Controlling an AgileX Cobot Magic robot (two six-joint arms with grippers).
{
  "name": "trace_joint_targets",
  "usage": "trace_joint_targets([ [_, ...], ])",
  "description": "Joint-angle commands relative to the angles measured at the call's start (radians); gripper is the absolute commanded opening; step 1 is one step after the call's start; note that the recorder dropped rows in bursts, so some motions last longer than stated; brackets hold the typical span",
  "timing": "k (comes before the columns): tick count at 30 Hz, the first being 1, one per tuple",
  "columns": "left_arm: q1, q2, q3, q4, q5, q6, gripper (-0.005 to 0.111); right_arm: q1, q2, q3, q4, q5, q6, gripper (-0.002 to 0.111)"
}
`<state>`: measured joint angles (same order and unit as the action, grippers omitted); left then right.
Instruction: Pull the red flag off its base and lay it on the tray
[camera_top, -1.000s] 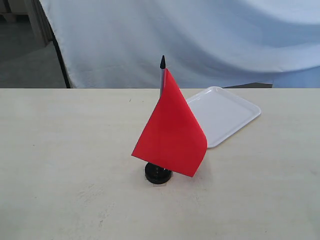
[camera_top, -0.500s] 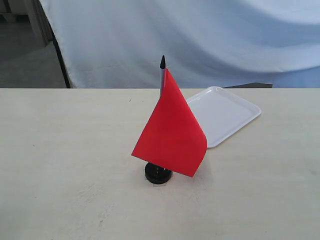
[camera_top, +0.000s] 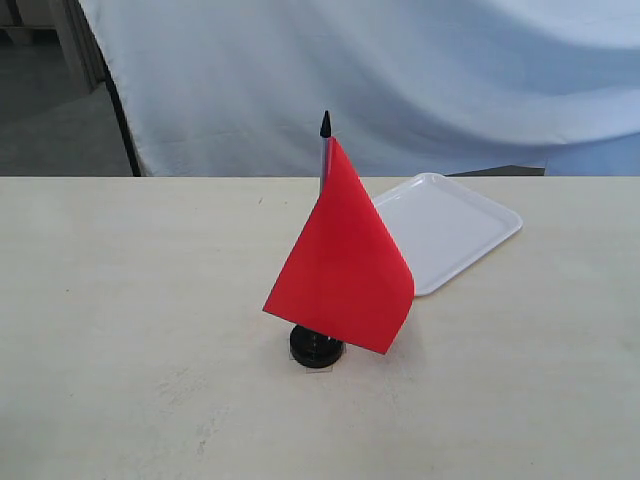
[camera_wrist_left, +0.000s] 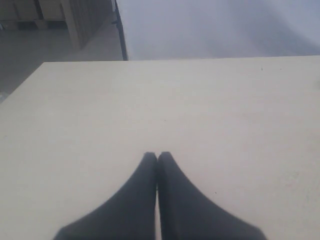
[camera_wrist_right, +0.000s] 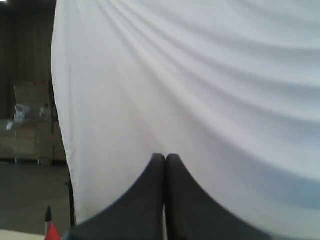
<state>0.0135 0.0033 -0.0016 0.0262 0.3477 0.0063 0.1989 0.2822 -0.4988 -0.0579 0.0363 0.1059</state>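
The red flag (camera_top: 342, 262) stands upright in the middle of the table, its pole topped by a black pointed tip (camera_top: 325, 124). Its foot sits in the small round black base (camera_top: 316, 347). Behind and to the right lies the white tray (camera_top: 447, 229), with nothing on it. Neither gripper shows in the exterior view. My left gripper (camera_wrist_left: 157, 156) is shut over bare tabletop, holding nothing. My right gripper (camera_wrist_right: 165, 157) is shut and points at the white backdrop; a sliver of the red flag (camera_wrist_right: 52, 232) and its black tip (camera_wrist_right: 48, 213) peep in at that view's edge.
The pale wooden table (camera_top: 130, 300) ends at its far edge along a hanging white cloth backdrop (camera_top: 400, 70). A dark stand leg (camera_top: 122, 120) and grey floor lie beyond the table's far left.
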Motion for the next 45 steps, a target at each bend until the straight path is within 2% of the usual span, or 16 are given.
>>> trace_joint_targets([
  [1,-0.003,-0.003,0.002,0.003,-0.005,-0.006,0.0,0.003,0.165,-0.028,0.005,-0.014,-0.046,-0.001],
  [14,-0.003,-0.003,0.002,0.003,-0.005,-0.006,0.0,0.003,0.582,-0.028,0.005,-0.113,-0.084,0.002],
  [16,-0.003,-0.003,0.002,0.003,-0.005,-0.006,0.0,0.003,0.639,-0.028,0.005,-0.115,-0.083,0.009],
  [20,-0.003,-0.003,0.002,0.003,-0.005,-0.006,0.0,0.041,0.748,-0.028,0.005,-0.122,-0.078,0.031],
  [25,-0.003,-0.003,0.002,0.003,-0.005,-0.006,0.0,0.165,0.833,-0.028,0.005,-0.153,-0.078,0.057],
  [27,-0.003,-0.003,0.002,0.003,-0.005,-0.006,0.0,0.215,0.857,-0.028,0.005,-0.175,-0.078,0.062],
  [32,-0.003,-0.003,0.002,0.003,-0.005,-0.006,0.0,0.335,0.939,-0.028,0.009,-0.244,-0.073,0.063],
  [36,-0.003,-0.003,0.002,0.003,-0.005,-0.006,0.0,0.401,1.034,-0.028,0.009,-0.371,-0.061,0.063],
  [45,-0.003,-0.003,0.002,0.003,-0.005,-0.006,0.0,0.412,1.281,-0.028,0.017,-0.715,0.003,0.063],
])
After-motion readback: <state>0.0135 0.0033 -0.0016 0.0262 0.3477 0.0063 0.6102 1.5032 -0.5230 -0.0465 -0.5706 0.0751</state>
